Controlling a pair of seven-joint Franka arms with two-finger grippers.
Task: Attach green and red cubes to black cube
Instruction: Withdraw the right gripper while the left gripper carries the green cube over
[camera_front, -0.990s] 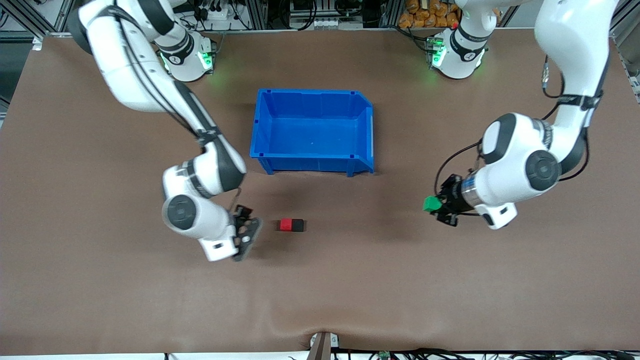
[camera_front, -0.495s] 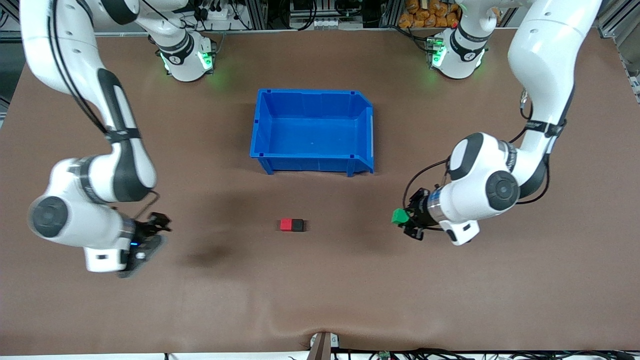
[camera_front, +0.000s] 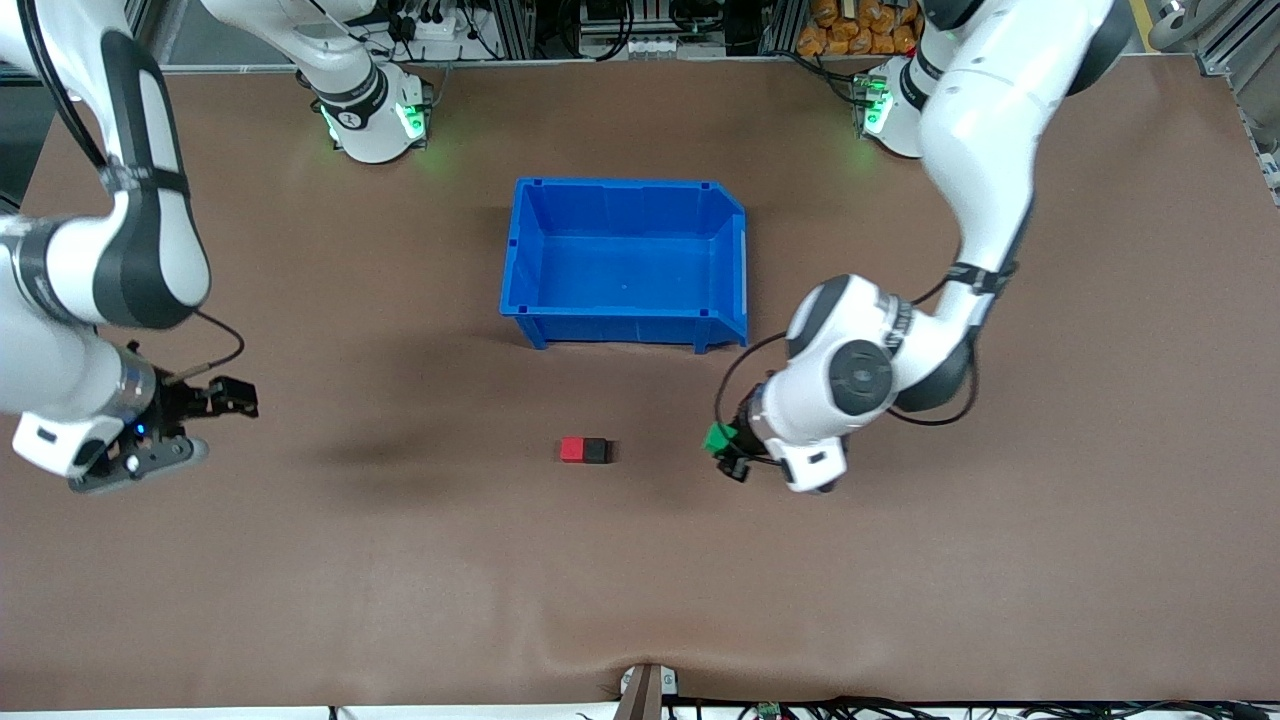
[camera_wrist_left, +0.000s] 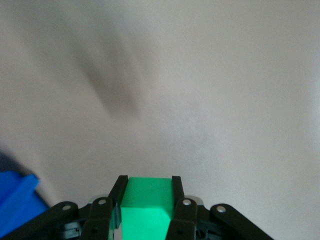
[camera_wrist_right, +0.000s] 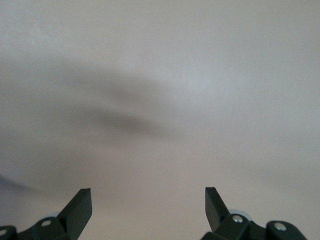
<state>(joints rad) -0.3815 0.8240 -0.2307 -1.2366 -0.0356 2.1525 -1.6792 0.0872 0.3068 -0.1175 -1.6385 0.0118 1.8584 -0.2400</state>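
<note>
the left gripper (camera_front: 722, 447) hangs over the table (camera_front: 900, 580) with its fingers clamped on the green cube (camera_front: 718, 437), toward the left arm's end from the joined pair; the red cube (camera_front: 572, 450) sits touching the black cube (camera_front: 596, 451), nearer the front camera than the blue bin (camera_front: 625, 260); the right gripper (camera_front: 235, 397) hovers with jaws spread wide and empty, over bare table at the right arm's end

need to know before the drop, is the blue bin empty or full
Empty: the front view shows only bare blue floor inside the blue bin; red cube and black cube sit outside.
</note>
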